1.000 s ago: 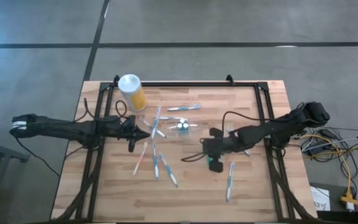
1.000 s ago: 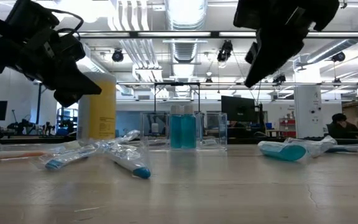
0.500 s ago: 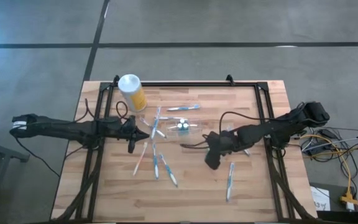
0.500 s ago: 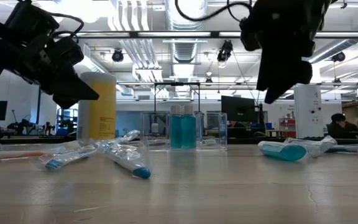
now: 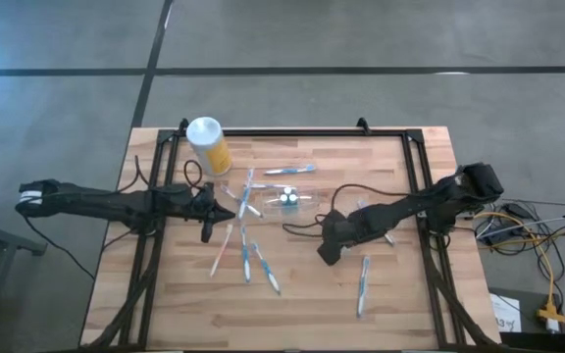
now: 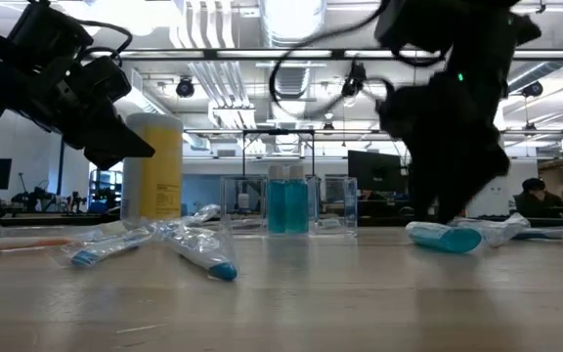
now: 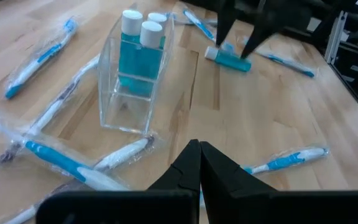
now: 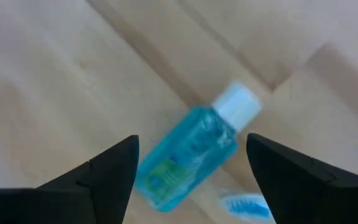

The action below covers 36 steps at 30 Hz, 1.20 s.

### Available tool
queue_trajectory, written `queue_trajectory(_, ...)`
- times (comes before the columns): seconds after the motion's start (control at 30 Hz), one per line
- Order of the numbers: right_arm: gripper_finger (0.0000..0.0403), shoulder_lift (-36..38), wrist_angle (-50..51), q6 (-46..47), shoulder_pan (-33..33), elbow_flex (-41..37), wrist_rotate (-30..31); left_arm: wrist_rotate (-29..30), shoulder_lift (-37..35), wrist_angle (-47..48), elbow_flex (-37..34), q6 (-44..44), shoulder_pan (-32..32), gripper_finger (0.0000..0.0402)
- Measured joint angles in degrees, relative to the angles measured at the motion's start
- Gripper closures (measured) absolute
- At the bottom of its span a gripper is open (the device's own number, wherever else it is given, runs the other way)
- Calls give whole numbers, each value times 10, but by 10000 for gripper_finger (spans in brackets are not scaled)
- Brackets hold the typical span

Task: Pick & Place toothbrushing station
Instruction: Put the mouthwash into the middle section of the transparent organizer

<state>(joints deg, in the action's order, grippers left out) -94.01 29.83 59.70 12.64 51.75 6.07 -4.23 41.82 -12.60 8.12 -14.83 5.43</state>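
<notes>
where right hand [image 8: 191, 165] gapes, bottle [image 8: 194, 146]

A yellow cylindrical canister [image 5: 210, 146] with a white lid stands upright near the far left corner of the wooden table [image 5: 400, 304]. Several wrapped toothbrushes [image 5: 245, 253] lie scattered across the table's middle. One wrapped toothbrush [image 5: 363, 283] lies apart, nearer the right front. A small blue bottle [image 8: 188, 149] with a white cap lies on its side.

Clear station [image 7: 135, 81] holding blue bottles [image 7: 138, 46], closed left gripper [image 7: 199, 149]
</notes>
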Motion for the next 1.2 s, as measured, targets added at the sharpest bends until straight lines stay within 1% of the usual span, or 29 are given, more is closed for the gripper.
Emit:
queue_trajectory(0.07,122,-27,0,-7,0,1,-16,0,-3,6,0,0,0,396)
queue_trajectory(0.2,135,-61,5,-25,-1,11,-24,0,-1,3,0,0,0,396)
queue_trajectory(0.4,166,-75,14,-62,-1,21,-24,0,0,4,0,-7,0,396)
queue_trajectory(0.5,199,-76,15,-72,-1,21,-25,0,0,4,0,-12,0,396)
queue_trajectory(0.67,278,-82,17,-102,-1,20,-24,0,0,7,0,-13,0,396)
queue_trajectory(0.77,311,-87,9,-122,-1,19,-27,0,0,8,0,-14,0,396)
queue_trajectory(0.83,321,-87,1,-135,-1,19,-29,0,0,8,-1,-14,0,396)
queue_trajectory(0.97,326,-87,-5,-152,-1,19,-31,0,0,8,-9,-16,0,396)
queue_trajectory(1.2,331,-84,-32,-168,2,17,-7,0,0,7,-18,-23,0,396)
